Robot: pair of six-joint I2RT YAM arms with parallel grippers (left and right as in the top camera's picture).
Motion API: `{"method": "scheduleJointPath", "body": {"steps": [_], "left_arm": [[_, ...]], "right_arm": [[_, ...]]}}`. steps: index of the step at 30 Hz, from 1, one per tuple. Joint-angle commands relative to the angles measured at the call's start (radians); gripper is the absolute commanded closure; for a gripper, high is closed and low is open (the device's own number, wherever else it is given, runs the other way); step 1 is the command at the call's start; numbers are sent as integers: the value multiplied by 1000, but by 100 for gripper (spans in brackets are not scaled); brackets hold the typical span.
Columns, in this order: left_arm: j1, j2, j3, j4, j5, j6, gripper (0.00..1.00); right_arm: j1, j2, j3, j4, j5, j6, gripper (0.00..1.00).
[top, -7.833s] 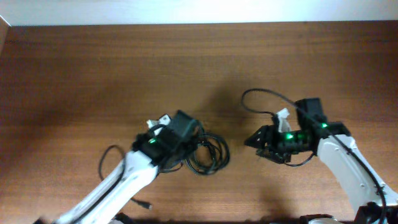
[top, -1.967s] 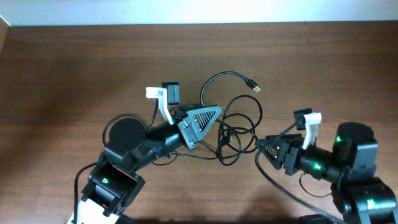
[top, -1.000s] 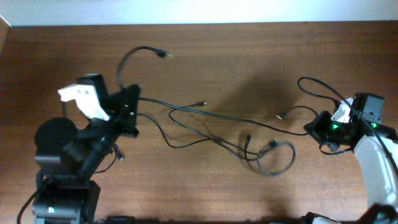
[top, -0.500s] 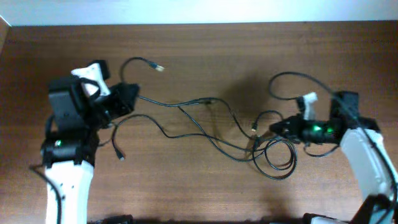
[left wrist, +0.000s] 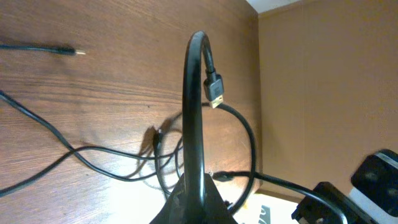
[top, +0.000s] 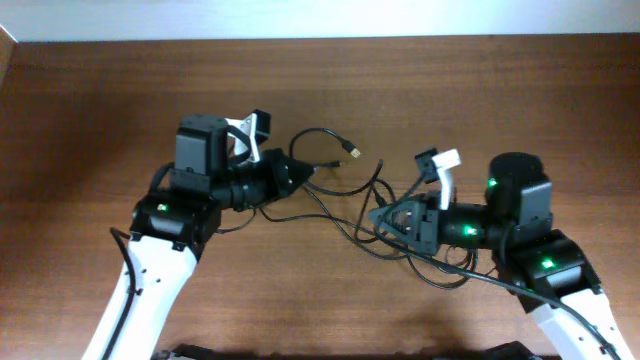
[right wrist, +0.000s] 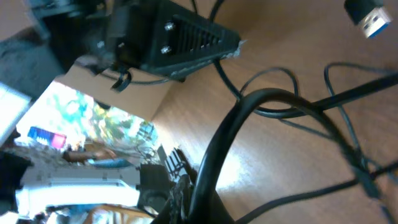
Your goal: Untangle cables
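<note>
A dark reddish-brown wooden table (top: 80, 120) with fine grain fills the overhead view, a pale white strip (top: 320, 18) borders its far edge, and the left wrist view shows a plain tan wall (left wrist: 329, 81) beyond it.

We list on the wooden bench (top: 90, 110): thin black cables (top: 322, 131), loosely tangled between both hands; two plugs (top: 352, 150) at the upper edge of the tangle; left hand (top: 303, 172) and right hand (top: 385, 216), each clamped on a strand.
</note>
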State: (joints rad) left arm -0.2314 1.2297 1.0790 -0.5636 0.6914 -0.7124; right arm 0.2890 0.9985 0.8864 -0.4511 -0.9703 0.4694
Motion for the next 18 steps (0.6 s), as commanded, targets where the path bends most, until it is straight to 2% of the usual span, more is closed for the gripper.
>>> {"method": "scheduleJointPath", "body": {"steps": [1,4,7,14,18], "left_arm": [[-60,1,18,3,-7,-29,100],[-68,1,18,6,-7,-41,100],[-68,1,18,6,-6,-89,100],[-68,1,18,9,-7,-87,100],[-68,1,18,9,-8,-87,100]], "right_arm": [[74,21,11,21,192,279,96],[116,37,11,22,287,538,96],[178,67,11,24,388,694,96],[231,151,11,160,432,807,94],[233,172,11,190,434,856,85]]}}
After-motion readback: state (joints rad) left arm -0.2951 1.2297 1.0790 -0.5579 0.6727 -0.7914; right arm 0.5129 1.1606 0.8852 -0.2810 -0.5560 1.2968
